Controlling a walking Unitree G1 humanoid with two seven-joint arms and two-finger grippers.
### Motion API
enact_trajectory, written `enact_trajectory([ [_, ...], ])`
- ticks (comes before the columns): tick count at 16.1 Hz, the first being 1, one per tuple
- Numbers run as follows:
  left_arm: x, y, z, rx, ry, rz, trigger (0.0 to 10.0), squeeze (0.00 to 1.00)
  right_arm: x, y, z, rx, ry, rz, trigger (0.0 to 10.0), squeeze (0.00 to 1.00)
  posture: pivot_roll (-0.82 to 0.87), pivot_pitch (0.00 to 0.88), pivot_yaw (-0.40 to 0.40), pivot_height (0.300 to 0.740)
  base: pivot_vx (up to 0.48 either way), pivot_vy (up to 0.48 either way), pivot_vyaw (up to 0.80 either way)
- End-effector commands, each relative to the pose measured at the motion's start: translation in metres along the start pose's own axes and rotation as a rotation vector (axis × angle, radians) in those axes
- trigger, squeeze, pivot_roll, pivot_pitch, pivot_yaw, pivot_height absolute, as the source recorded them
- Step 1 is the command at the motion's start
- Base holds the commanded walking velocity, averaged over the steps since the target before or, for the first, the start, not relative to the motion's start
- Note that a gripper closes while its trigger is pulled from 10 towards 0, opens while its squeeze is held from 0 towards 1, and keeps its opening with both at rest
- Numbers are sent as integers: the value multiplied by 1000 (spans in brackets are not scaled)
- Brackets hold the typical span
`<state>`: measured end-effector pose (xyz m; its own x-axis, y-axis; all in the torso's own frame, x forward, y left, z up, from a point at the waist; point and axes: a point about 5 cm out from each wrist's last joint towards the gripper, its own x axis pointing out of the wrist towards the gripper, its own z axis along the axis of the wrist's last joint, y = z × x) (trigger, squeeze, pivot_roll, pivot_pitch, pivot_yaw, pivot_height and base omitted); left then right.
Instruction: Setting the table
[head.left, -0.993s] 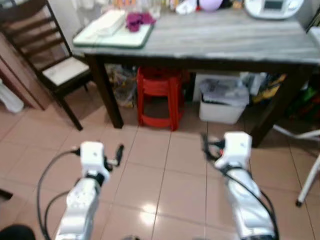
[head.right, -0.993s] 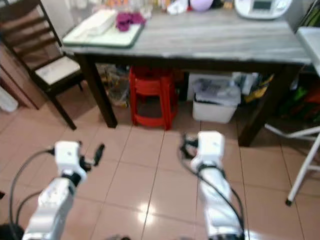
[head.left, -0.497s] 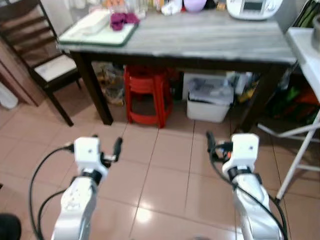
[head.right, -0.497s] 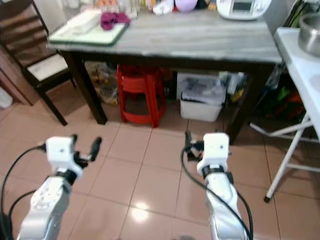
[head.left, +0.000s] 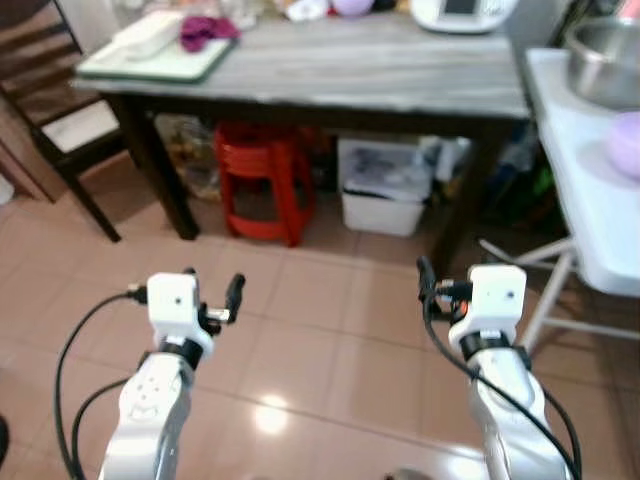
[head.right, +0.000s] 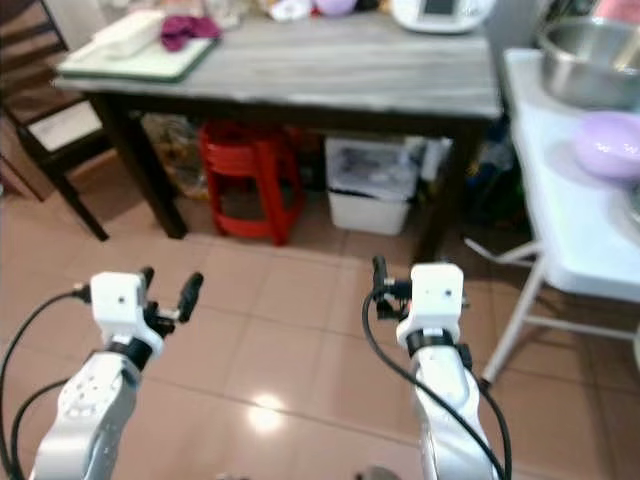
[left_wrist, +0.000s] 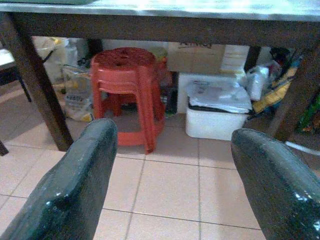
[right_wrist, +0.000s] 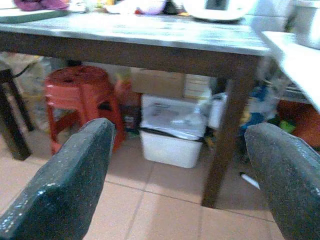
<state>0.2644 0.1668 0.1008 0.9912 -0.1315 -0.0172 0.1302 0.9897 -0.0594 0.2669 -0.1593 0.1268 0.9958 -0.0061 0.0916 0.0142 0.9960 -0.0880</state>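
We hold left hand (head.left: 212, 292) and right hand (head.left: 428, 285) open, empty, raised: likely ready for approaching the table (head.left: 330, 75).

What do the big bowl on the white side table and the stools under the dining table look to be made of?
The big bowl looks like brushed stainless steel: grey with a soft metallic sheen. The stools look like moulded plastic: uniform glossy red, stacked one over another. Both are judged by look alone.

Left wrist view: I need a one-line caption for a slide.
Open left gripper fingers frame red stools and a white bin beneath the dark-legged table.
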Motion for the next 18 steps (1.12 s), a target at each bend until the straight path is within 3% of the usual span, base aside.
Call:
enact_trajectory([
  [1, 3, -10, 0, -9, 6, -31, 10000, 0, -3, -9, -1, -16, 11, -33, 10000, 0, -101, 149, 79, 740, 0, -480, -488],
  [4, 5, -12, 0, -13, 9, -37, 10000, 0, -5, -9, -2, -16, 16, -35, 10000, 0, -104, 152, 80, 740, 0, -480, 0],
  [7, 4, -11, 0, -9, 15, -40, 10000, 0, -4, -6, -2, -8, 26, -29, 10000, 0, -97, 150, 79, 740, 0, -480, -773],
  [9, 5, -11, 0, -8, 16, -38, 10000, 0, -3, -5, -2, -8, 25, -24, 10000, 0, -95, 149, 79, 740, 0, -480, 0],
  [14, 9, -9, 7, -7, -14, -16, 10000, 0, 1, -2, 0, -9, 16, -2, 10000, 0, -88, 147, 75, 740, 0, 0, 0],
  [15, 11, -9, 11, -55, -26, -24, 10000, 0, 2, -2, 0, -9, 14, 1, 10000, 0, -90, 143, 76, 740, 0, 0, 0],
  [18, 13, -12, 14, -67, -39, -37, 10000, 0, 4, -1, 1, -8, 8, 2, 10000, 0, -92, 143, 79, 740, 0, 0, 0],
])
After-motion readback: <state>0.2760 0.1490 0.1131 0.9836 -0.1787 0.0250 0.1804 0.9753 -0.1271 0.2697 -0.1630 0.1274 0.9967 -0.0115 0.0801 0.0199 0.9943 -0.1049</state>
